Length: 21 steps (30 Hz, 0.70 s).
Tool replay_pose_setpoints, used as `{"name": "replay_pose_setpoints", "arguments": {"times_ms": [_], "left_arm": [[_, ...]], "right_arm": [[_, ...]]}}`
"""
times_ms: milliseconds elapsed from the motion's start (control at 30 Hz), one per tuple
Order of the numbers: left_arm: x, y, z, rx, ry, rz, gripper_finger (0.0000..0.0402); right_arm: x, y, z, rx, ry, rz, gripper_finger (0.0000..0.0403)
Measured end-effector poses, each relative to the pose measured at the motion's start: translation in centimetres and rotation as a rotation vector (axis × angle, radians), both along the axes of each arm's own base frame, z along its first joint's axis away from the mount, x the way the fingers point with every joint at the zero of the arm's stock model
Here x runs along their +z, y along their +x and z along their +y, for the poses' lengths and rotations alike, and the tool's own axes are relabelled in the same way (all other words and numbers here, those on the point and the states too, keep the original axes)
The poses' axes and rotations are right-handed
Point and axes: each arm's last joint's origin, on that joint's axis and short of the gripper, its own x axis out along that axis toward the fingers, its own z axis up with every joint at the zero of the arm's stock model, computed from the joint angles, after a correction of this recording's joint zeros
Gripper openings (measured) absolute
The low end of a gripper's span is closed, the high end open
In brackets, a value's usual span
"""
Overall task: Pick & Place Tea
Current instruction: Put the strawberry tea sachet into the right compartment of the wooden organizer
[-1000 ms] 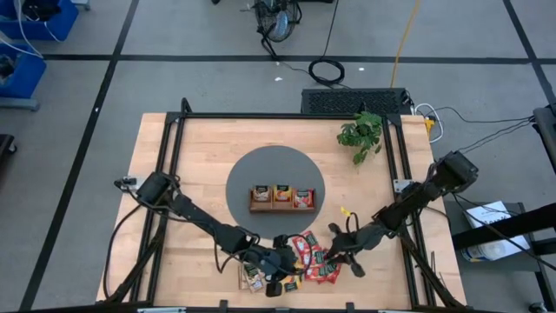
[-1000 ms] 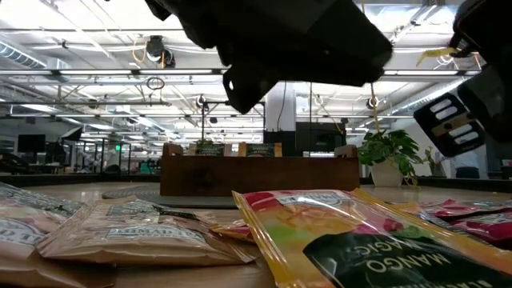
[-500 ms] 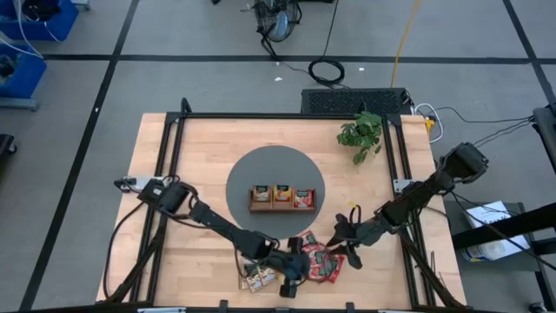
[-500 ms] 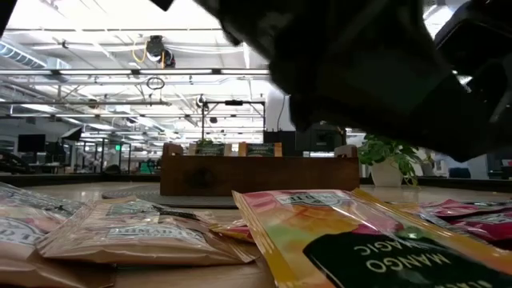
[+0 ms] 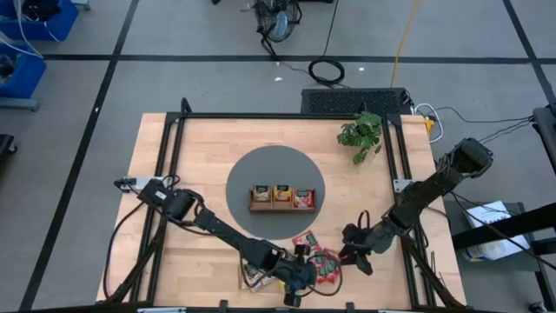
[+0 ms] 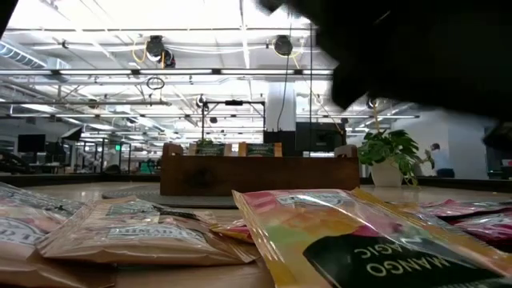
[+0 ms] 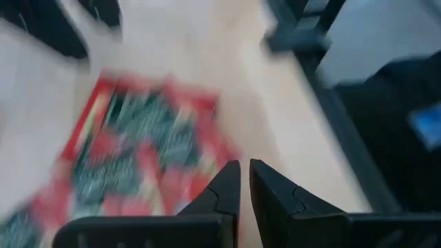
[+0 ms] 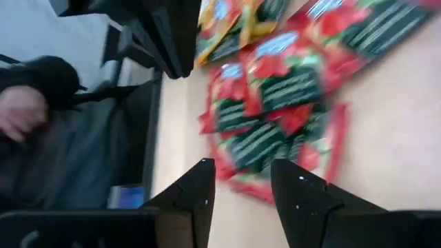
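Observation:
The tea lies as a loose heap of flat sachets near the table's front edge: red ones [image 5: 320, 259], paler ones [image 5: 256, 276] to their left. In the low view an orange-yellow sachet [image 6: 360, 240] lies in front. My left gripper [image 5: 300, 283] hovers at the heap's near side, shut and with nothing between its fingers [image 7: 244, 180]; a red sachet [image 7: 138, 151] lies just beyond them. My right gripper [image 5: 349, 252] stands at the heap's right side, open [image 8: 244, 180], with red sachets [image 8: 275, 89] ahead of it. The wooden tray [image 5: 282, 198] holds a few sachets.
The tray stands on a round grey mat [image 5: 252, 169] at mid-table. A potted plant [image 5: 360, 132] stands at the back right. A black frame rail [image 5: 408, 235] runs along the right edge. A person's hand [image 8: 21, 110] shows beyond the table's near edge.
My left gripper has travelled along the near edge toward the table's right, past the paler sachets to the near side of the red ones. My right gripper has drawn back from the heap toward the right edge and rolled. In the low view the dark arm has swept from centre to upper right.

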Motion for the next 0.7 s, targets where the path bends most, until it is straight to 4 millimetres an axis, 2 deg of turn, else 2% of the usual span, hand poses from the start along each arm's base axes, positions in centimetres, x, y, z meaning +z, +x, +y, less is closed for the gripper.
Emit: {"name": "replay_pose_setpoints", "arguments": {"times_ms": [233, 400, 567, 700], "left_arm": [[-1.1, 1.3, -0.5, -0.029, 0.033, 0.052, 0.0037], [-0.1, 1.7, -0.3, -0.020, 0.006, 0.032, 0.0037], [-1.3, 1.9, 0.4, 0.001, 0.014, 0.079, 0.0037], [-1.4, 2.0, 0.7, 0.011, 0.016, 0.085, 0.0037]], "right_arm": [[-0.2, 0.3, 1.2, -0.009, 0.026, 0.000, 0.0137], [-0.4, 0.8, 2.0, 0.036, 0.038, 0.032, 0.0137], [-1.3, 0.6, 1.8, 0.005, 0.025, 0.108, 0.0137], [-1.3, 0.6, 1.8, 0.002, 0.026, 0.108, 0.0137]]}}
